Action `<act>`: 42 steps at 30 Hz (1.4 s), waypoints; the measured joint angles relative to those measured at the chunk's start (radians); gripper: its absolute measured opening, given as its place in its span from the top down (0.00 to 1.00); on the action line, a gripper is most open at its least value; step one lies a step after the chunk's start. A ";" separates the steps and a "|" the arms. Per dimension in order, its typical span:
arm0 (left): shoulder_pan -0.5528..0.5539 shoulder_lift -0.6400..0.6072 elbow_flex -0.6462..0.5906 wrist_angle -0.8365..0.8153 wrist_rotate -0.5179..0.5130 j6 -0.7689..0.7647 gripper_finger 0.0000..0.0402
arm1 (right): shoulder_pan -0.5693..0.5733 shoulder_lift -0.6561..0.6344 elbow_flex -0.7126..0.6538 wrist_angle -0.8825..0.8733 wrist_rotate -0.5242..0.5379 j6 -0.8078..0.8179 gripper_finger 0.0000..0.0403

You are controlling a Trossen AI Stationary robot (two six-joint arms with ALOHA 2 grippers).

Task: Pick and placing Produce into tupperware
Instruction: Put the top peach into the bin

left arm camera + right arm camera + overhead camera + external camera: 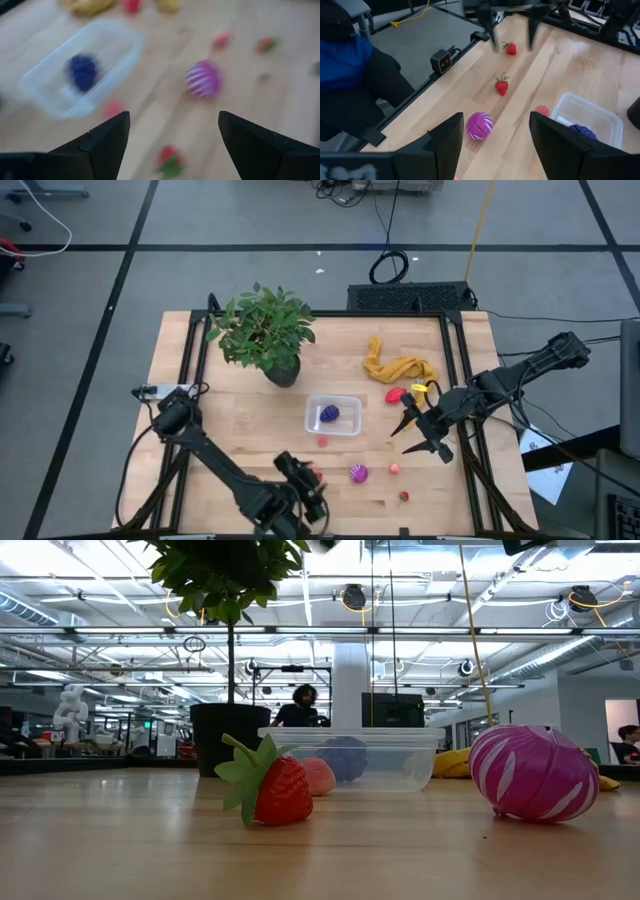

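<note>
The clear tupperware (345, 423) sits mid-table with a purple bumpy berry (328, 413) inside it. A pink piece (322, 441) lies just outside its near wall. A magenta striped fruit (358, 473), a small red piece (395, 469) and a strawberry (404, 496) lie nearer the front edge. Another red piece (395, 394) lies by the yellow cloth. My left gripper (312, 485) hangs open above a strawberry (170, 160) near the front edge. My right gripper (405, 438) is open in the air, right of the tupperware (592, 117).
A potted plant (265, 330) stands at the far left of the table. The mustard-yellow cloth (398, 367) lies far right of the tupperware. Dark rails (455, 370) run along the table's sides. Bare wood shows on the left half, left of the tupperware.
</note>
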 joint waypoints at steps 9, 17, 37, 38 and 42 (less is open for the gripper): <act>-0.138 -0.126 -0.236 -0.044 -0.136 -0.377 0.23 | 0.000 -0.002 0.000 0.014 0.000 0.013 0.46; -0.105 -0.189 -0.441 0.090 -0.078 -0.363 0.23 | -0.001 -0.005 0.000 0.054 0.049 0.024 0.46; 0.060 -0.354 -0.889 0.755 0.067 -0.021 0.23 | 0.000 -0.010 0.000 0.066 0.056 0.079 0.46; 0.062 -0.352 -0.888 0.753 0.076 -0.020 0.23 | 0.000 -0.010 0.000 0.064 0.056 0.081 0.46; 0.063 -0.351 -0.891 0.751 0.031 0.021 0.23 | 0.000 -0.010 0.000 0.066 0.057 0.079 0.46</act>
